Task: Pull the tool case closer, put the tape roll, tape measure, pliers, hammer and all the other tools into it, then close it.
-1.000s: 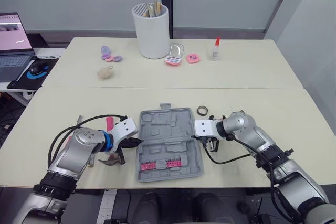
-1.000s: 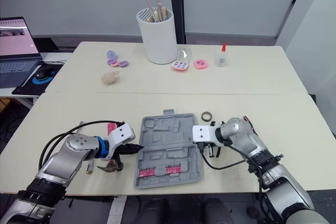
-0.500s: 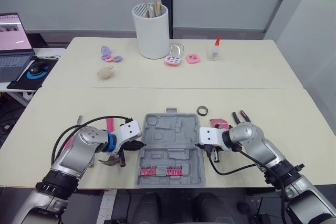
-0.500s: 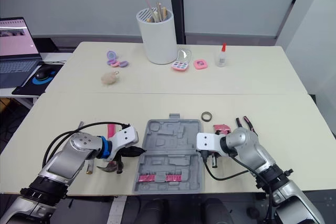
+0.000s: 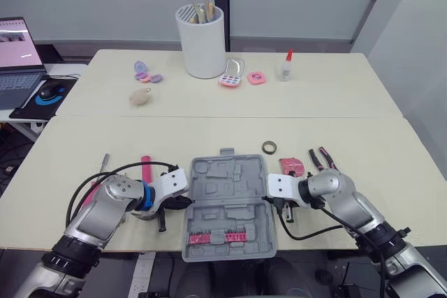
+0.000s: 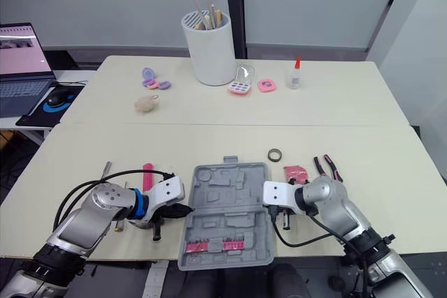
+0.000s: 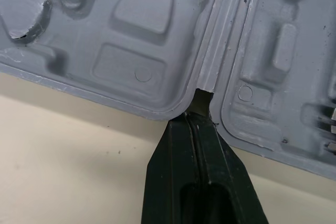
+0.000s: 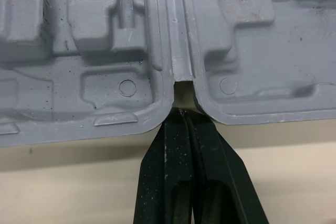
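Since dragging it closer seems to need a hook, the left gripper (image 7: 197,116) wedges its fingers, pressed together, into the hinge notch of the one open tool case (image 5: 229,204). The right gripper (image 8: 181,114), fingers squeezed tight too, takes the opposite notch. Past those fingers on the counter (image 5: 391,165): one tape roll (image 5: 269,147), one tape measure (image 5: 291,166), one pliers (image 5: 320,158).

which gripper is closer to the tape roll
Right. The right gripper is at the right edge of the case, with the tape roll just beyond it; the left gripper is at the left edge, the whole case between.
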`<state>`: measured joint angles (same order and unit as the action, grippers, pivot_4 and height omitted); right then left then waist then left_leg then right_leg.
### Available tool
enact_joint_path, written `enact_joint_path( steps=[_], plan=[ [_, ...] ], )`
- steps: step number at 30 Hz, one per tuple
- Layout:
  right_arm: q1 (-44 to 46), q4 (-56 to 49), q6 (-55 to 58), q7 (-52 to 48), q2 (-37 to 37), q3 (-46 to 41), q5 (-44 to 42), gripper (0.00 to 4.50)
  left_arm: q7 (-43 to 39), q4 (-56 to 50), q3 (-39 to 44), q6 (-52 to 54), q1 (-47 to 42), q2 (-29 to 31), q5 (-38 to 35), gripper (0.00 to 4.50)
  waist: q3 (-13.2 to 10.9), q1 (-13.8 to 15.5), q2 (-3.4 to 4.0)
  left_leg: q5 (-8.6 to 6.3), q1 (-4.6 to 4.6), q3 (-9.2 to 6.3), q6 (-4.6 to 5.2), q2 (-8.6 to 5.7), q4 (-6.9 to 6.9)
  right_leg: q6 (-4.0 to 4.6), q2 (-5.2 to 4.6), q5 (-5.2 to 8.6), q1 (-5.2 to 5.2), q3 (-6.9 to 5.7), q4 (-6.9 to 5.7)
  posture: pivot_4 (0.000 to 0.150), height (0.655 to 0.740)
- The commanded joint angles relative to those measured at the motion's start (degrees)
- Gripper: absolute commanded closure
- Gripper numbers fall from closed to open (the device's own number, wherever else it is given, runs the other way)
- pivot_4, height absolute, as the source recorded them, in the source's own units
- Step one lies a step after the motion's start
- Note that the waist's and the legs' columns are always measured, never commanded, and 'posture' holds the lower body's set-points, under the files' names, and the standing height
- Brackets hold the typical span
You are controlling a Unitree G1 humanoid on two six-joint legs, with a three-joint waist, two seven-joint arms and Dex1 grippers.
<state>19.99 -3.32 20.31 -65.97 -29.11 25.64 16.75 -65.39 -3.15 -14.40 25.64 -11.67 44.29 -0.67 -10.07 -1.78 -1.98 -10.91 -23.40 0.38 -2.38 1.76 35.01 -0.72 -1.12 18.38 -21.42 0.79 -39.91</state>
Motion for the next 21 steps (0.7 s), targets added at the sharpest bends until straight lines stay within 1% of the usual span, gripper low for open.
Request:
enact_joint_path(
  steps=[1, 21],
  plan=[
    [-1.4, -4.7, 0.2, -1.1, 1.1, 2.6, -2.8, 4.49, -1.2, -4.2, -2.5, -0.7, 0.6, -1.7, -1.8, 4.50, 0.0, 0.0, -0.01, 0.00, 0.00, 0.00, 0.00, 0.00, 0.00, 0.00, 0.00, 0.00, 0.00, 0.00, 0.00, 0.150, 0.7400],
    [-5.2, -9.0, 3.4, -1.0, 0.0, 3.5, -2.8, 4.49, -2.0, -5.4, -2.9, -0.4, 3.2, -0.3, -1.5, 4.50, 0.1, 0.0, -0.06, 0.00, 0.03, -0.01, 0.00, 0.00, 0.00, -0.01, 0.02, 0.01, 0.03, -0.01, 0.01, 0.150, 0.7400]
  ],
)
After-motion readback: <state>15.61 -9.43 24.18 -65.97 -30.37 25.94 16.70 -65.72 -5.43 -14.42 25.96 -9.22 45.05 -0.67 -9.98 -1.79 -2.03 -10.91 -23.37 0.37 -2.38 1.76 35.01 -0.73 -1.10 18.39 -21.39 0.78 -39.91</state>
